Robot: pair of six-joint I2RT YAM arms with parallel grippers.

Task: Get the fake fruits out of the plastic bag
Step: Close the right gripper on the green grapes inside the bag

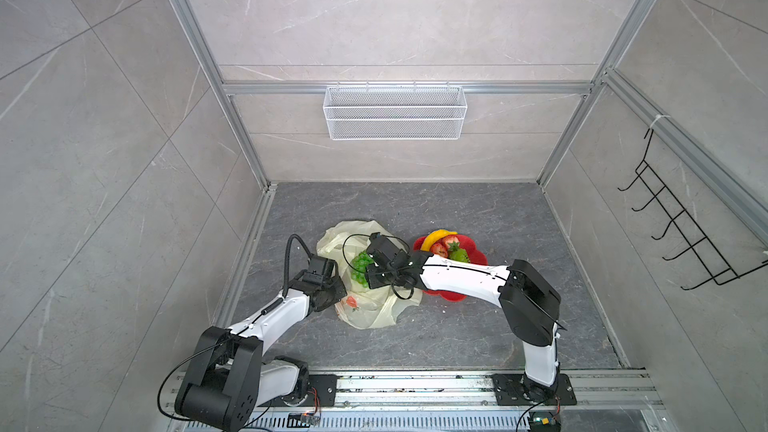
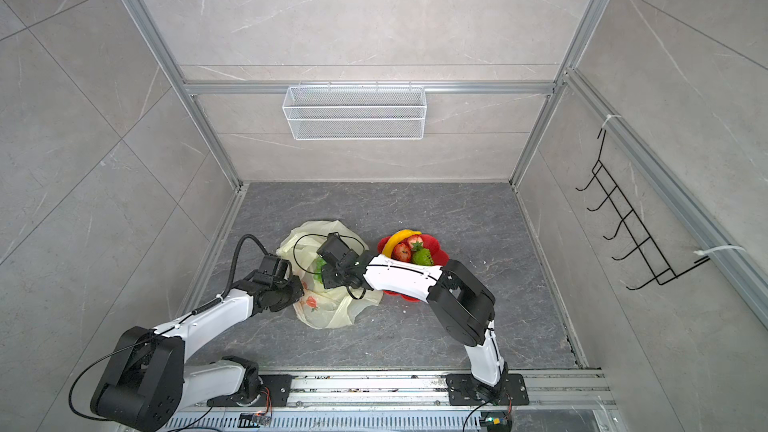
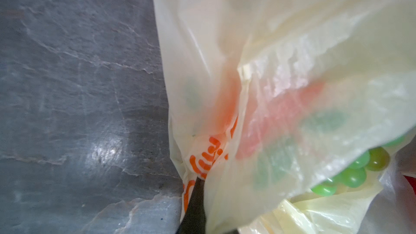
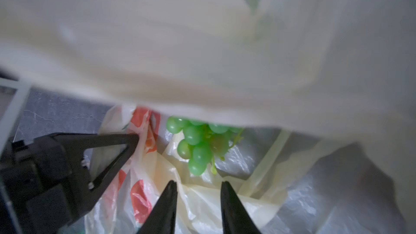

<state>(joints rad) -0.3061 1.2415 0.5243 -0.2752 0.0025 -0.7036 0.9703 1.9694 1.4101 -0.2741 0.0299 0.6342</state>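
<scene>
Looking down, I see the plastic bag point(image 1: 368, 313) lying crumpled on the gray table point(image 1: 478, 209), just beside the red plate point(image 1: 473, 248) that has a banana point(image 1: 434, 236) and other fruits on it. My left jaws are pinched tight on the bag's edge. My right jaws are a little apart with nothing between them, pointing at the green grapes point(image 4: 198, 147) inside the bag.

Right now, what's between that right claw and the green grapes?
In the right wrist view, only crumpled film of the plastic bag lies between the right gripper and the green grape bunch.
</scene>
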